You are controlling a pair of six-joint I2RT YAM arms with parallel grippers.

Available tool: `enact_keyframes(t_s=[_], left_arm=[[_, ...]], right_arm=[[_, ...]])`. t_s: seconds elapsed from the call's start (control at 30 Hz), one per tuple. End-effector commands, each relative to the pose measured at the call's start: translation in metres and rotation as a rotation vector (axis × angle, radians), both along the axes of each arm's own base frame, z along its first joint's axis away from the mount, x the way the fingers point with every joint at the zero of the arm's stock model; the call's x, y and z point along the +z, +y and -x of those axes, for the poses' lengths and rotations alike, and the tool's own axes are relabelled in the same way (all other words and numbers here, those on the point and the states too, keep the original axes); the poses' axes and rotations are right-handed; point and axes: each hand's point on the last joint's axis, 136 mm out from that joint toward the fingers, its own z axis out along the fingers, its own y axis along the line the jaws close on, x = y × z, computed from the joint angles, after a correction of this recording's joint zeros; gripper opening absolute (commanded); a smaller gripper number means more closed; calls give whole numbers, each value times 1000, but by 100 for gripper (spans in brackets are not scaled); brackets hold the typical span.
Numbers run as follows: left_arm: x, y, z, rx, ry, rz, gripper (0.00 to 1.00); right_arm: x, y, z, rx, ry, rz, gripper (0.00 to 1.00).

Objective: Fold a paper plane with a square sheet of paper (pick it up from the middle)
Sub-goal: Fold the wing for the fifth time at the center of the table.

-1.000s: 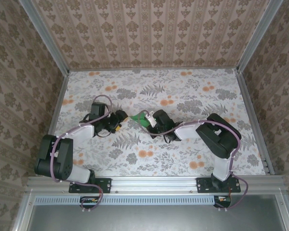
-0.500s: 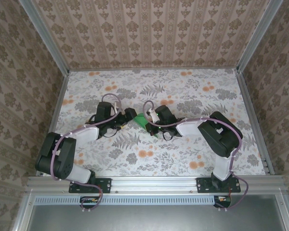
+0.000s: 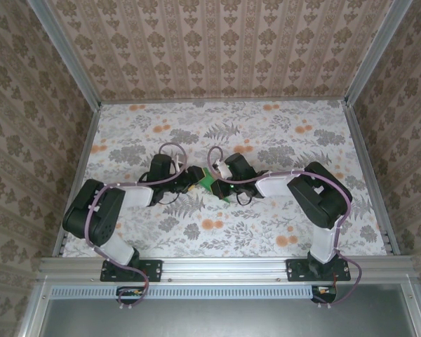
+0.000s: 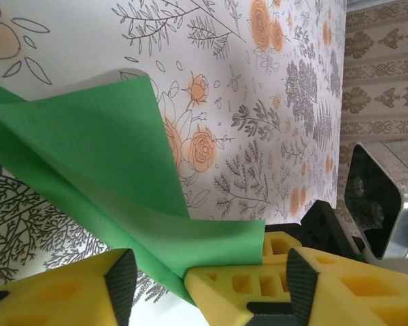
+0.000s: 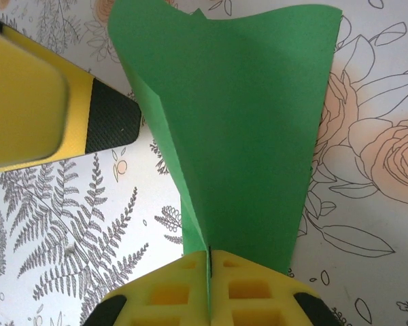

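Observation:
The square sheet of paper point(image 3: 212, 180) is bright green and creased into a V, lifted off the table's middle. In the right wrist view my right gripper point(image 5: 209, 272) is shut on the sheet of paper point(image 5: 238, 122) at its fold, yellow fingers pressed together. In the left wrist view my left gripper point(image 4: 211, 288) stands open, its black pads wide apart. The lower edge of the paper point(image 4: 88, 156) and the right gripper's yellow fingers point(image 4: 241, 285) lie between them. From above, the left gripper point(image 3: 191, 175) meets the right gripper point(image 3: 219, 184) at the paper.
The floral tablecloth point(image 3: 266, 133) runs under both arms. Patterned walls point(image 3: 217, 49) with metal frame rails close in the table on three sides. The left gripper's finger point(image 5: 27, 102) sits close to the paper's left edge in the right wrist view.
My left arm has swung right, bringing its open gripper up to the paper. The right gripper has shifted only slightly, still holding the paper.

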Motion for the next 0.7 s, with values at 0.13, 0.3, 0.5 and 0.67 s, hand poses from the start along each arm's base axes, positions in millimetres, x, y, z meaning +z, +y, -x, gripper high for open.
enact_keyframes(t_s=[0.13, 0.3, 0.5, 0.67], left_arm=[[2, -8, -11, 2, 23, 10, 54], [-10, -9, -12, -6, 69, -13, 50], [-15, -9, -11, -10, 89, -23, 48], [-18, -9, -11, -14, 102, -29, 47]], right_arm=[[7, 4, 4, 79, -24, 14, 19], [16, 6, 4, 93, -38, 2, 24], [21, 5, 2, 92, -48, 18, 28], [25, 0, -3, 66, -71, 37, 30]])
